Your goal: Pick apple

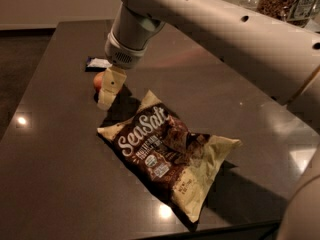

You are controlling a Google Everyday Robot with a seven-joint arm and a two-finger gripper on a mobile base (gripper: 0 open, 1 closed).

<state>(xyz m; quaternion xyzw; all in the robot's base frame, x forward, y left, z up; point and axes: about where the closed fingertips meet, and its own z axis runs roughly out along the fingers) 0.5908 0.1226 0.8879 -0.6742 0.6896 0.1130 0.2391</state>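
The apple is small and red-orange. It lies on the dark table at the back left, and only its left side shows. My gripper hangs from the white arm directly in front of the apple, low over the table, and covers most of it. I cannot see whether the gripper touches the apple.
A large brown and cream SeaSalt chip bag lies in the middle of the table, just right of and in front of the gripper. A small white and blue packet lies behind the apple. Jars stand at the back right.
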